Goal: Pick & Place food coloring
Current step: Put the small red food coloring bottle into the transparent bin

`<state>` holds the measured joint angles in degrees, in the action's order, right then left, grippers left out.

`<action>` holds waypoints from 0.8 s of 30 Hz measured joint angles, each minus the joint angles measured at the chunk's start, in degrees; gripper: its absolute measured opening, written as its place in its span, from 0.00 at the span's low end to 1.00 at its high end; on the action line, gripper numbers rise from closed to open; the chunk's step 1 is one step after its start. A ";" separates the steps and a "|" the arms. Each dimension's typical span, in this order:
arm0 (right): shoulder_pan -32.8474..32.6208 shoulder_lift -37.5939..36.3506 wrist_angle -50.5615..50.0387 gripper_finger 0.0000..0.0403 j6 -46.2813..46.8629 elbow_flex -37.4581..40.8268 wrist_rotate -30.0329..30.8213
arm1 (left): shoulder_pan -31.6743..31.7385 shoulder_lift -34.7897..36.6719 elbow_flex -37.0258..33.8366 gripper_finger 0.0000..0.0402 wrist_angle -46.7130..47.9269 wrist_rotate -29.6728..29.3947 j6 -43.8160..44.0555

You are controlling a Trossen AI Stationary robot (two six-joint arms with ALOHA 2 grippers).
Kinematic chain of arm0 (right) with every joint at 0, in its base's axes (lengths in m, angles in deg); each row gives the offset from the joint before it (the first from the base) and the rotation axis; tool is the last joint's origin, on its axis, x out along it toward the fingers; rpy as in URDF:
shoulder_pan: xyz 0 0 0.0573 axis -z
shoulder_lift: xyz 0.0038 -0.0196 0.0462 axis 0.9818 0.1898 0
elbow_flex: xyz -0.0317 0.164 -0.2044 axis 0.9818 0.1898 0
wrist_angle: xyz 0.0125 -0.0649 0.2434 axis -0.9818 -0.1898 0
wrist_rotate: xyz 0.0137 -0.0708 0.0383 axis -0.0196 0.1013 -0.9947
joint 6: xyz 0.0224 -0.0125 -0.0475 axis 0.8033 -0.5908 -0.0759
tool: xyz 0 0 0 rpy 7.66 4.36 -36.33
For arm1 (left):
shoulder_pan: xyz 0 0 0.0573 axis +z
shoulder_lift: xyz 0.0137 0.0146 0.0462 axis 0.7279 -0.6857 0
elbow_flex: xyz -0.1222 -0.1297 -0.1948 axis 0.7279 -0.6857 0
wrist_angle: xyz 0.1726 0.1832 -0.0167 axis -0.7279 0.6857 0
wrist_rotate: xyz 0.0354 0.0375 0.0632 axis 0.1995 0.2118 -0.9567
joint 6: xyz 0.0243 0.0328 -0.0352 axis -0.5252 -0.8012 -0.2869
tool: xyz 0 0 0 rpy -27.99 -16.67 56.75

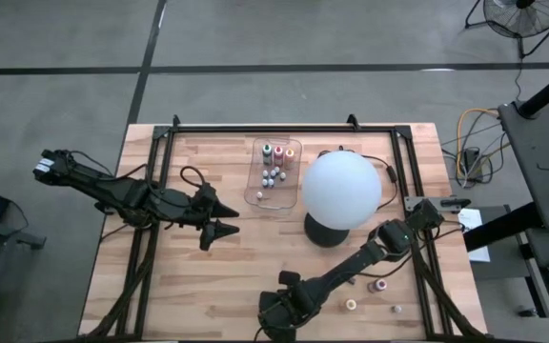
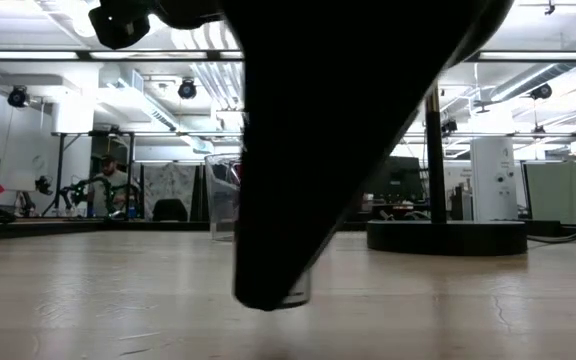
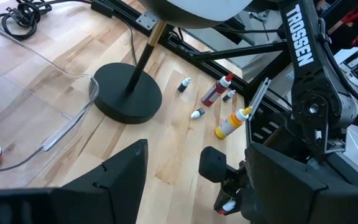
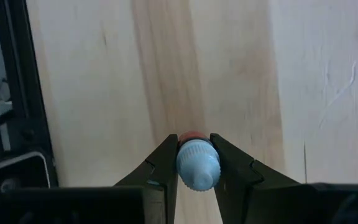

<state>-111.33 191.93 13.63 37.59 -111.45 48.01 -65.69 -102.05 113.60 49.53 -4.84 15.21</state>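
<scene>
The food coloring is a set of tiny bottles. Several stand in the clear tray [image 1: 255, 187] at the table's far middle. A few more lie loose on the wood near the right edge [image 1: 379, 284], among them a red one [image 3: 216, 92] and a yellow one [image 3: 232, 122]. My right gripper [image 4: 196, 163] is at the near middle of the table [image 1: 279, 307], shut on one small red bottle with a pale cap. My left gripper [image 1: 225, 220] is open over bare wood left of the tray and touches nothing. My right gripper pinches the small bottle just under its pale cap [image 4: 197, 165] between its two fingertips. The fingers [image 4: 163, 163] point down at the table from above. The cap faces the wrist camera and the red body [image 4: 192, 135] points toward the wood. Whether the bottle touches the table I cannot tell.
A big white globe [image 1: 341, 188] on a black round base [image 3: 128, 92] stands right of the tray, between it and the loose bottles. A black frame [image 1: 284, 128] runs round the table top. Bare wood lies between the two grippers. A person shows in the room behind [image 2: 108, 178].
</scene>
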 joint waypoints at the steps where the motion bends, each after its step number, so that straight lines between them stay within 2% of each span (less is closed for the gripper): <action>1: 0.07 0.00 0.25 0.18 0.02 0.00 -0.11 | 0.00 0.00 0.00 0.60 0.00 0.00 0.00; 9: -0.02 0.00 0.38 0.25 0.11 0.00 -0.16 | -0.01 0.00 0.00 0.60 0.02 0.00 -0.02; 24: 0.04 0.00 0.34 0.21 -0.35 -0.11 -1.31 | 0.00 0.00 0.00 0.60 0.00 0.00 -0.63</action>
<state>-111.29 191.93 13.96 37.24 -111.55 46.70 -65.69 -102.05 113.60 49.53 -4.84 14.58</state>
